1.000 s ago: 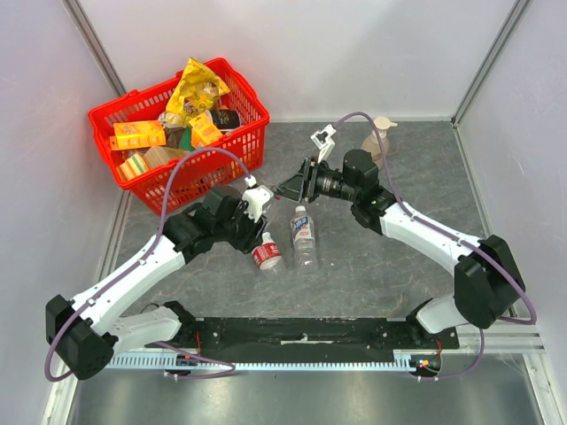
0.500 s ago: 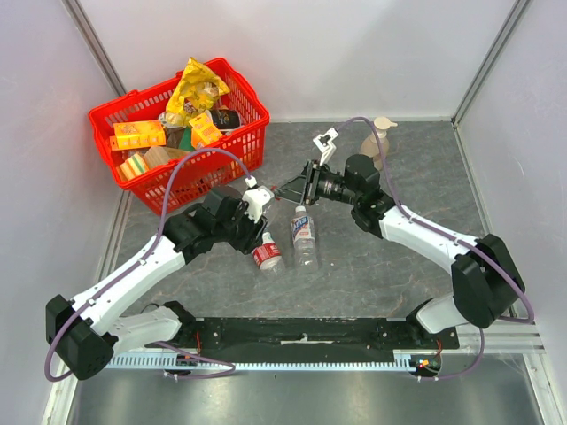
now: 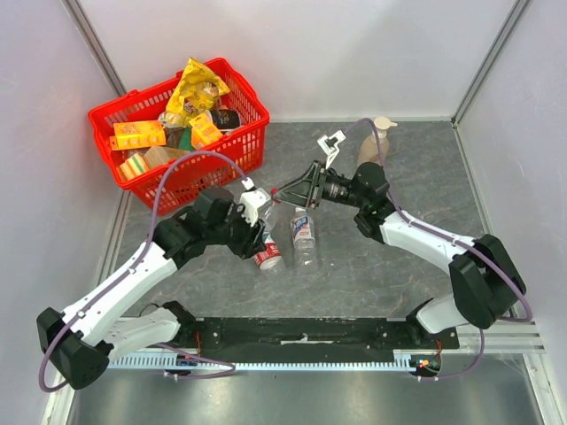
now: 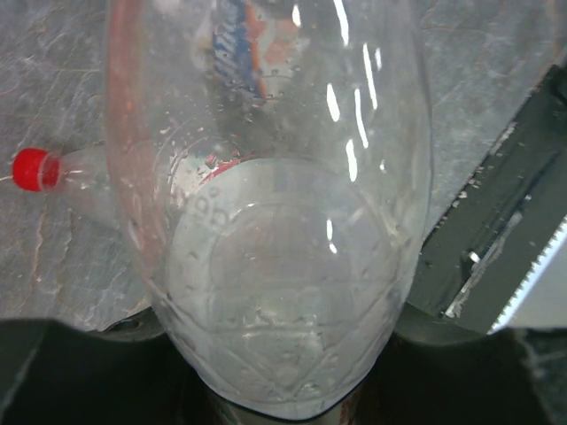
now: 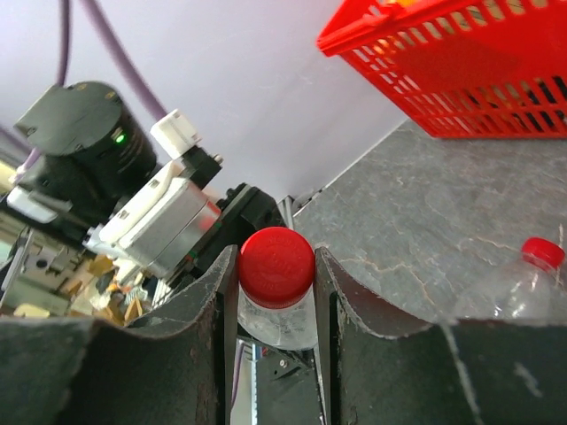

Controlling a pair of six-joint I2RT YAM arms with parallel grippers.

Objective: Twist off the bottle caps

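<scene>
Left gripper (image 3: 262, 217) is clamped round the body of the held bottle (image 4: 283, 266). It is lifted off the bench (image 3: 381, 266) over the middle, neck angled up toward the far side. Right gripper (image 5: 275, 282) is closed on its red cap (image 5: 275, 264), with the fingers (image 5: 211, 301) tight against both sides (no gap showing). Two more lie flat on the bench just nearside of that: left lying bottle (image 3: 267, 255) and right lying bottle (image 3: 305, 241), side by side and nearly touching. A second red cap (image 4: 28, 168) is on the left one. Red basket (image 3: 239, 146) sits in the far-left corner, soap dispenser (image 3: 376, 142) by the far edge, right of centre.
</scene>
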